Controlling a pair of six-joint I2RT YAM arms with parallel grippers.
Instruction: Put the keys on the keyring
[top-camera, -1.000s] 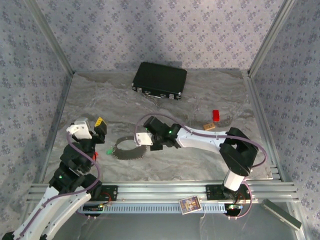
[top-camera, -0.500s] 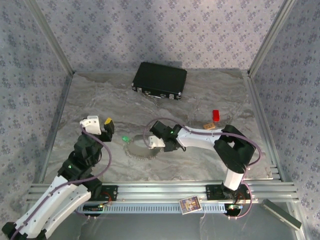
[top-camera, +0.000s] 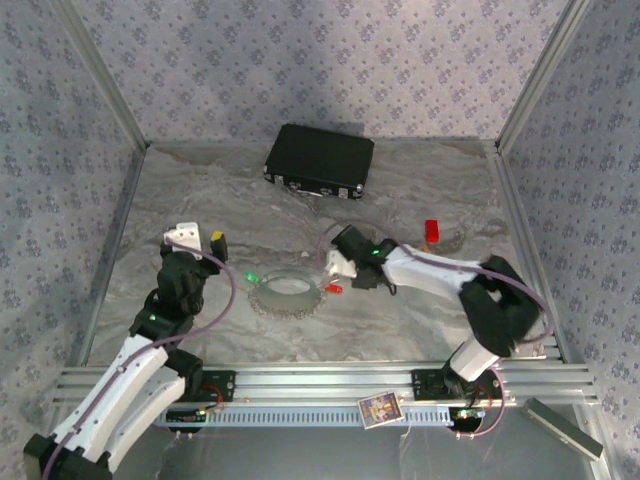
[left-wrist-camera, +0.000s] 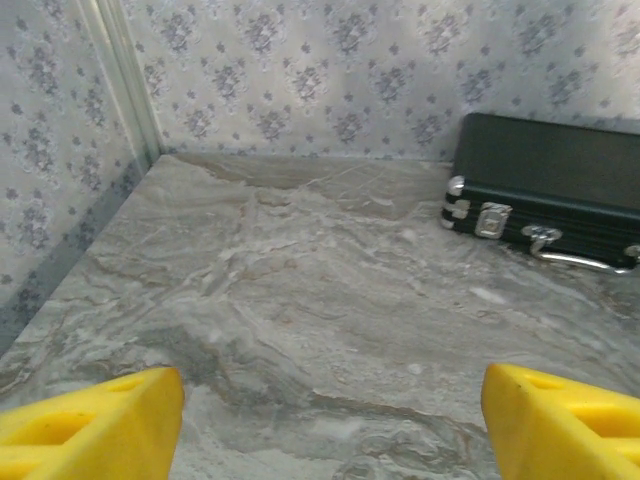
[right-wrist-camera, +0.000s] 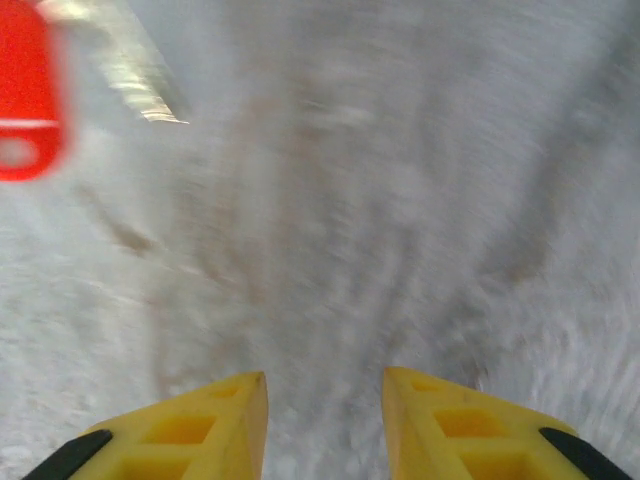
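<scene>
The keyring (top-camera: 288, 297) lies flat near the middle of the grey marbled table (top-camera: 400, 325), a faint pale loop. The green-tagged key (top-camera: 252, 279) touches its left rim and the red-tagged key (top-camera: 333, 289) sits just beside its right rim. I cannot tell whether either key is threaded on. Just beyond the red tag, my right gripper (right-wrist-camera: 325, 425) hovers low, its jaws apart over bare table and holding nothing. Its wrist view is blurred, with the red tag ahead and to the left. Farther left, my left gripper (left-wrist-camera: 325, 425) stands wide open and empty. I judge the careful move is to pinch a key by its plastic tag, steady the ring's opposite side with the other arm, and slide slowly so the thin loop doesn't skate away. Beyond, a tan block (top-camera: 418, 250), a red block (top-camera: 431, 230) and, farthest, a black case (top-camera: 320, 160) sit well apart from the ring.
</scene>
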